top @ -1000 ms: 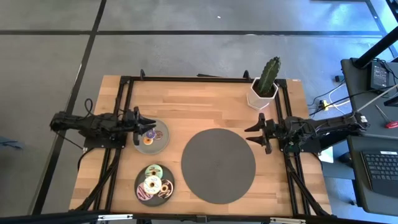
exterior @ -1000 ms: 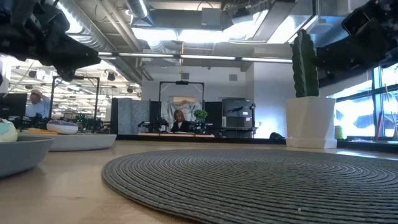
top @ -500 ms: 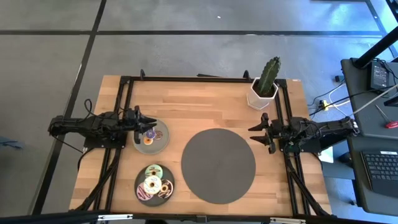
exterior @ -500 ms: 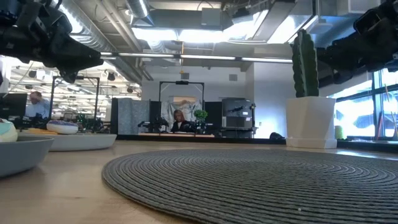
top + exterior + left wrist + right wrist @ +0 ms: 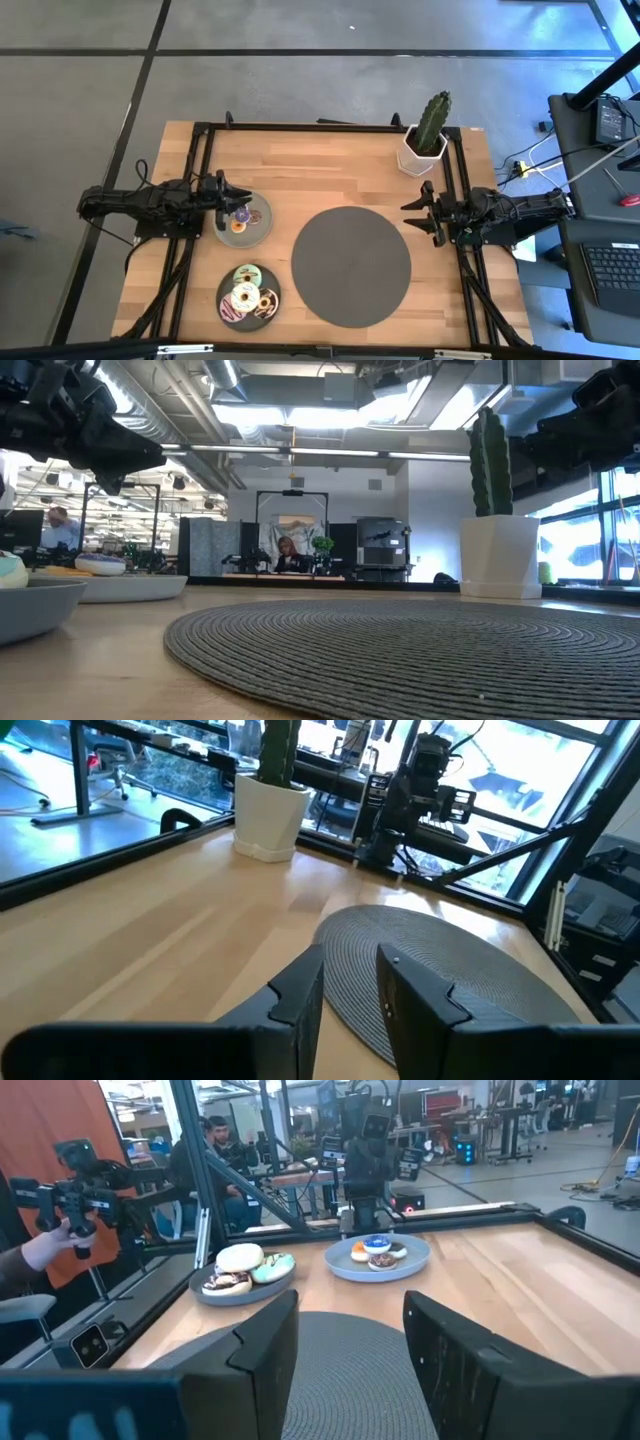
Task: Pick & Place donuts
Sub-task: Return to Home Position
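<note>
Several donuts (image 5: 249, 293) lie on a small grey plate (image 5: 224, 303) near the table's front edge; they are also visible as donuts (image 5: 243, 1266) in the right wrist view. More donuts (image 5: 376, 1250) lie on a second plate (image 5: 259, 231) farther back. My left gripper (image 5: 243, 203) hangs level over that plate's left rim, clear of it. Its fingers (image 5: 301, 991) are slightly apart with nothing between them. My right gripper (image 5: 408, 213) is open and empty (image 5: 345, 1350) at the right, beside the large dark disc (image 5: 351, 265).
A potted cactus (image 5: 427, 134) in a white pot stands at the back right, just behind my right arm. Black rails (image 5: 195, 180) run along the table's left and right sides. People sit and stand in the room beyond the table (image 5: 210, 1150).
My right gripper has drawn back a little toward the table's right edge and levelled out, staying open. The donuts and plates have not moved.
</note>
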You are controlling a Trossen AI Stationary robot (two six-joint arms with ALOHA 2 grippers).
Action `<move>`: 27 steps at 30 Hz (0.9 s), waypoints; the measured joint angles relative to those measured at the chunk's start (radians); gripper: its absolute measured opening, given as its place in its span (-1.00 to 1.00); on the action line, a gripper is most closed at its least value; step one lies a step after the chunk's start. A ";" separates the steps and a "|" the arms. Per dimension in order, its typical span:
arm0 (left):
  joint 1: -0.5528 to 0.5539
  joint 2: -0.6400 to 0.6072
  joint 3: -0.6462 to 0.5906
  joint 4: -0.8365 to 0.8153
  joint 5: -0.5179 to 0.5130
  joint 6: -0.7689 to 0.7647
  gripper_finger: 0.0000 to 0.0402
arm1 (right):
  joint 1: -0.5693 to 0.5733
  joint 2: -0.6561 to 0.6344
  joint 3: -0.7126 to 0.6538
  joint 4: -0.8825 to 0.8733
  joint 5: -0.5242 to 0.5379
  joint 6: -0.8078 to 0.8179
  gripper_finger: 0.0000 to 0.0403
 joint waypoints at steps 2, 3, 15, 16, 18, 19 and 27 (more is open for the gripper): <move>0.000 0.000 0.000 -0.001 0.000 0.000 -0.54 | 0.000 0.002 0.000 0.000 0.000 0.004 -0.09; 0.000 0.000 0.000 -0.001 0.000 0.000 -0.54 | 0.000 0.002 0.000 -0.001 0.000 0.004 -0.09; 0.000 0.000 0.000 -0.001 0.000 0.000 -0.54 | 0.000 0.002 0.000 -0.001 0.000 0.002 -0.09; 0.000 0.000 0.000 -0.001 0.000 0.000 -0.54 | 0.000 0.002 0.000 -0.001 0.000 0.000 -0.09; 0.000 0.000 0.000 -0.001 0.000 0.000 -0.54 | 0.000 0.002 0.000 -0.002 0.000 0.002 -0.09; 0.000 0.000 0.000 -0.001 0.000 0.000 -0.55 | 0.000 0.002 0.000 -0.002 0.000 0.002 -0.09; 0.000 0.000 0.000 -0.001 0.000 0.000 -0.55 | 0.000 0.003 0.000 -0.002 0.000 0.001 -0.09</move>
